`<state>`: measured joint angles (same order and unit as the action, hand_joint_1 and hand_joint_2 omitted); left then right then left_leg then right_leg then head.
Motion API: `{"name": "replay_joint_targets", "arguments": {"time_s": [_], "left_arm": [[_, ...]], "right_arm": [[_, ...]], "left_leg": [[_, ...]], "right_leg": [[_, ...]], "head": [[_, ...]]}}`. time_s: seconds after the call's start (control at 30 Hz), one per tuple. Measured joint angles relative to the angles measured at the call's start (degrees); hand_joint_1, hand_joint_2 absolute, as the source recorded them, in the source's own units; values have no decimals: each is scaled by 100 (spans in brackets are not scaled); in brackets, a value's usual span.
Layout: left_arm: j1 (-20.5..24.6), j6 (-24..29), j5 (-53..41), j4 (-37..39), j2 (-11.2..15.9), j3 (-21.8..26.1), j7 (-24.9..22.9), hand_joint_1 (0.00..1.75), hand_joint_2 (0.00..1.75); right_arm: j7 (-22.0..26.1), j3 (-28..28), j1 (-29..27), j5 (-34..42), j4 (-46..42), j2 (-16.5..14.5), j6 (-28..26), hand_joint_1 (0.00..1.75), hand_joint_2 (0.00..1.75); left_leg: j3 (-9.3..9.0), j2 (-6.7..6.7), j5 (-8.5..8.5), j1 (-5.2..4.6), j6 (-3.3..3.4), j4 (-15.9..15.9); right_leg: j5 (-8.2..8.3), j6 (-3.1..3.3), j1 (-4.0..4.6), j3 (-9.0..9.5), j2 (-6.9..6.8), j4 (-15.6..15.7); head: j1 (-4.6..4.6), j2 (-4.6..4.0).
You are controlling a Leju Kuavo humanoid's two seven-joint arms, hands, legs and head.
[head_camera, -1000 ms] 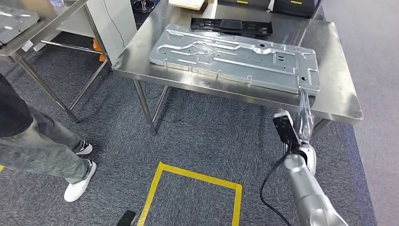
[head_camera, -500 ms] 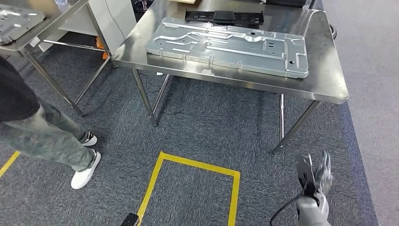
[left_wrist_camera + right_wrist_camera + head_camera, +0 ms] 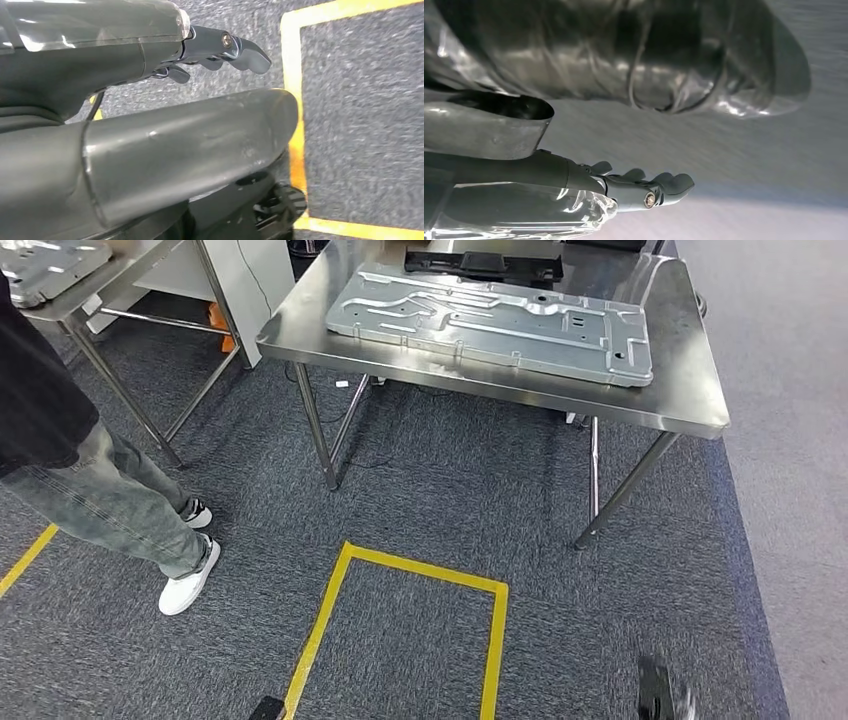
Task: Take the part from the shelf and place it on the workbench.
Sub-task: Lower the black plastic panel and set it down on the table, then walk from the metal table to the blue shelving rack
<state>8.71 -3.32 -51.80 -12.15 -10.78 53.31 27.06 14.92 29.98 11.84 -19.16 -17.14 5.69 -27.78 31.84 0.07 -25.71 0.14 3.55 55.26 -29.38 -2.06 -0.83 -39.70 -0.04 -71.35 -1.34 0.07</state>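
Note:
The large silver stamped metal part (image 3: 495, 322) lies flat on the steel workbench (image 3: 690, 390), with nothing touching it. My right hand (image 3: 660, 698) hangs low at the bottom right of the head view, far below the bench, blurred. In the right wrist view my right hand (image 3: 624, 187) has its fingers (image 3: 669, 184) stretched out and holds nothing. In the left wrist view my left hand (image 3: 150, 125) hangs over the carpet with its thumb and fingers (image 3: 235, 50) apart and nothing in it.
A black plastic part (image 3: 485, 264) lies behind the metal part. A person in jeans (image 3: 90, 480) stands at the left, beside a second steel table (image 3: 90, 290) carrying another metal panel (image 3: 45, 258). A yellow tape square (image 3: 330, 620) marks the carpet in front of me.
My right arm has dropped from the near right corner of the metal part to the bottom edge of the picture. The part stays on the bench. The camera has shifted a little.

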Motion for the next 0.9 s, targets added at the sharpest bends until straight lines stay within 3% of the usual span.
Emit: {"name": "replay_joint_targets", "arguments": {"time_s": [0.03,0.1,0.13,0.23,0.27,0.33,0.4,0.43,0.47,0.5,0.57,0.63,0.7,0.83,0.9], "left_arm": [[-13,10,-4,0,0,0,8,0,0],[-31,26,-6,0,0,0,20,0,0],[-33,34,-1,0,0,0,26,0,44],[-39,71,32,0,5,2,-35,0,175],[-46,89,43,0,10,4,-98,0,175],[-65,116,47,0,21,8,-232,0,175],[-86,119,39,0,23,8,-296,0,175],[-98,119,36,0,25,9,-303,0,175],[-112,118,36,0,28,9,-300,0,175],[-125,120,35,0,33,9,-301,0,175],[-137,174,2,0,43,9,-363,0,175],[-145,283,-79,0,42,8,-478,0,175],[-171,372,-145,0,39,7,-539,0,175],[-211,473,-168,0,42,7,-494,0,175],[-218,476,-165,0,42,7,-463,0,175]], "right_arm": [[-73,62,-99,31,50,-50,92,0,0],[-206,166,-259,66,137,-153,224,0,0],[-277,205,-332,67,178,-208,257,0,0],[-699,277,-525,-3,301,-378,266,0,0],[-937,287,-567,-56,335,-442,264,0,0],[-1459,293,-616,-169,389,-574,262,0,87],[-1819,293,-659,-240,432,-681,265,0,175],[-1919,293,-682,-256,452,-733,281,0,175],[-1980,294,-700,-266,468,-782,314,0,175],[-2032,295,-714,-274,481,-834,366,0,175],[-2097,296,-729,-303,496,-921,503,0,175],[-2101,296,-736,-367,502,-990,607,0,175],[-2053,296,-745,-414,505,-1060,687,0,175],[-1840,296,-768,-426,511,-1189,745,0,175],[-1759,296,-769,-429,512,-1229,744,0,87]], "left_leg": [[34,-1,25,0,-19,13],[77,11,55,-14,-71,41],[87,20,65,-20,-99,53],[109,30,64,-19,-201,94],[147,26,-19,-14,-236,185],[359,16,-397,0,-293,711],[676,15,-821,6,-329,1529],[765,15,-919,11,-341,1808],[742,15,-906,17,-357,1862],[591,15,-792,29,-380,1662],[81,12,-517,70,-454,823],[-223,-18,-396,92,-417,254],[-237,-41,-381,80,-338,189],[-222,-39,-365,47,-302,197],[-218,-39,-359,40,-291,199]], "right_leg": [[122,17,0,311,-3,395],[170,70,19,895,-3,1233],[137,98,35,1054,-1,1487],[123,193,45,1078,0,1603],[145,241,34,1068,-4,1612],[189,320,24,1029,-14,1619],[211,357,40,957,-20,1582],[217,365,48,919,-22,1553],[220,370,52,883,-22,1518],[220,372,52,850,-18,1478],[203,361,60,783,-4,1375],[178,332,86,727,14,1283],[177,301,104,704,29,1254],[212,247,84,697,34,1270],[223,231,75,697,34,1276]], "head": [[1,1],[3,1],[5,1],[9,0],[10,0],[10,0],[11,0],[11,0],[11,1],[12,1],[12,1],[5,1],[-1,0],[1,1],[1,1]]}}
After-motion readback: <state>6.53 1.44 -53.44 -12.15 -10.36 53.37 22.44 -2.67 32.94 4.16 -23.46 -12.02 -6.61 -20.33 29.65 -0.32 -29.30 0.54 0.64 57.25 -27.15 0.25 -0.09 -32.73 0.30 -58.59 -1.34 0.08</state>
